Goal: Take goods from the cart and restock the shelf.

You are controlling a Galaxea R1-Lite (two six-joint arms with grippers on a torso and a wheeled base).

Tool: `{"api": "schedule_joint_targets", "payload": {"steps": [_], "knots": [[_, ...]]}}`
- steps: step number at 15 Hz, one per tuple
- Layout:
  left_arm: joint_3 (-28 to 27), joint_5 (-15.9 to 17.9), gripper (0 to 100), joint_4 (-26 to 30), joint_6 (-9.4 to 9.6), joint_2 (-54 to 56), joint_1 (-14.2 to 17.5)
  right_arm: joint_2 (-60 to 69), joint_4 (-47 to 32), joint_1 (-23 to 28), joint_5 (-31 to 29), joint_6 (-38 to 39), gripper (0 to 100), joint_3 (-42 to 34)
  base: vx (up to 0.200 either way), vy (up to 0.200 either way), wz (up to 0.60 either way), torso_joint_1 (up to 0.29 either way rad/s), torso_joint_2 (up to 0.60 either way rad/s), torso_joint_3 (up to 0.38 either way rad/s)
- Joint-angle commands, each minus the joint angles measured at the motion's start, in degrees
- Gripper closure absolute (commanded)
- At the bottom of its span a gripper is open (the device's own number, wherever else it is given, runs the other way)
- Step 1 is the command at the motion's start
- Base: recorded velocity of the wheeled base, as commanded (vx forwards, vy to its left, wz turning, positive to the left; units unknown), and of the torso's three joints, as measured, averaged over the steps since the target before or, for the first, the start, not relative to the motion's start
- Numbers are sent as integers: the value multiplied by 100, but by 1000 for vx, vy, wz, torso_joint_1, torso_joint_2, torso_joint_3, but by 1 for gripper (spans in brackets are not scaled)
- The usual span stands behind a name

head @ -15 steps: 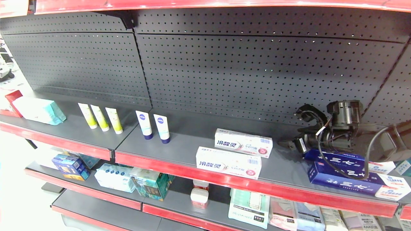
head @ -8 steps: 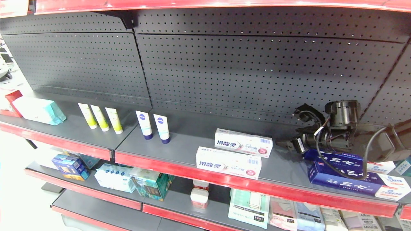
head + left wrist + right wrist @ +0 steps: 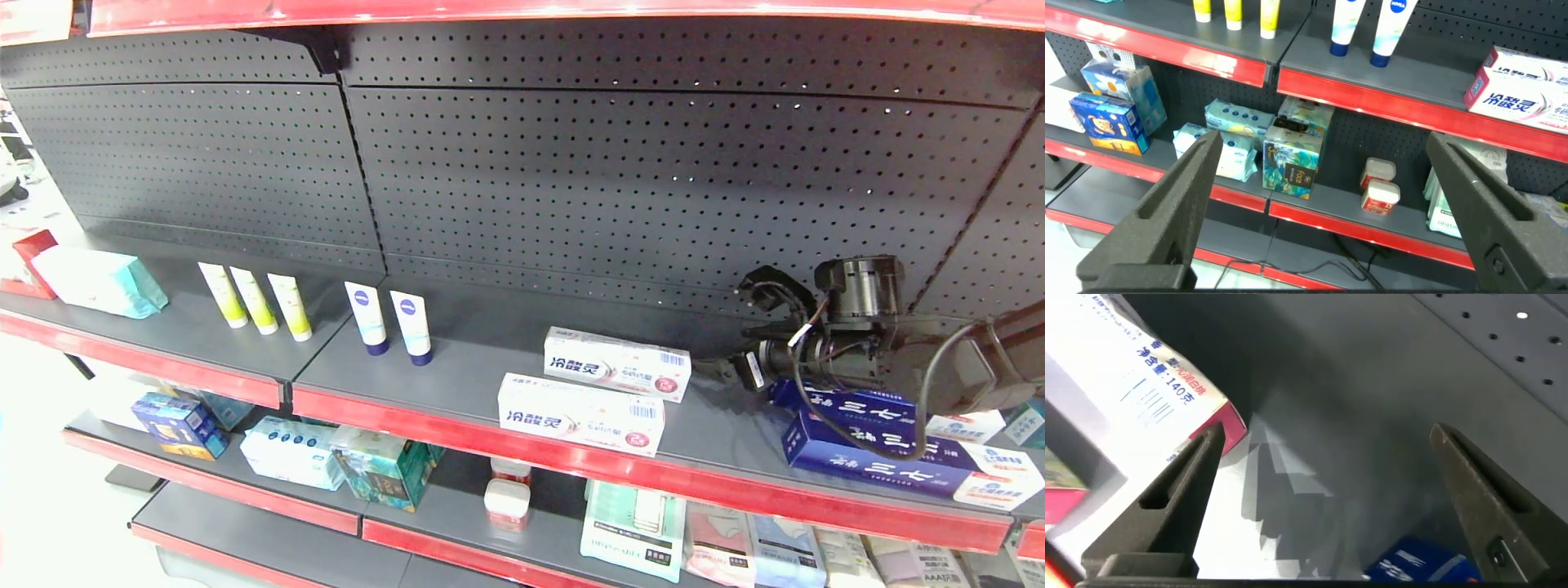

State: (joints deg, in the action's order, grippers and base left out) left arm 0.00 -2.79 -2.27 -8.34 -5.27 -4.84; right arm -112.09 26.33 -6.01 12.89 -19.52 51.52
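On the grey shelf (image 3: 490, 343) lie two white toothpaste boxes, one at the back (image 3: 617, 363) and one at the front edge (image 3: 581, 413). To their right, two dark blue toothpaste boxes (image 3: 878, 457) lie side by side. My right gripper (image 3: 718, 366) hovers low over the shelf between the white and blue boxes, above the rear blue box. In the right wrist view it (image 3: 1327, 433) is open and holds nothing, with the white box end (image 3: 1151, 392) and a blue box corner (image 3: 1413, 567) near it. My left gripper (image 3: 1323, 140) is open and empty, in front of the lower shelves.
Three yellow-green tubes (image 3: 255, 300) and two white-blue tubes (image 3: 389, 322) stand further left, with a tissue pack (image 3: 102, 282) at the far left. Lower shelves hold boxes (image 3: 1294, 155), tissue packs (image 3: 1221, 147) and small jars (image 3: 1378, 186). A perforated back panel (image 3: 653, 180) closes the shelf behind.
My right arm has shifted a little to the left, toward the white toothpaste boxes. The rear white box has shifted slightly to the left; the other goods on the shelf have not moved.
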Motion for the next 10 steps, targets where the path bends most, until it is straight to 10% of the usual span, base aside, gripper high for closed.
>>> {"api": "schedule_joint_targets", "payload": {"steps": [1,10], "knots": [[0,-2,0,-2,-1,-9,1,-14,4,-49,3,18,0,7,0,0,0,0,0,0],[0,-2,0,-2,-1,-9,1,21,12,-164,3,36,0,34,0,0,0,0,0,0]]}}
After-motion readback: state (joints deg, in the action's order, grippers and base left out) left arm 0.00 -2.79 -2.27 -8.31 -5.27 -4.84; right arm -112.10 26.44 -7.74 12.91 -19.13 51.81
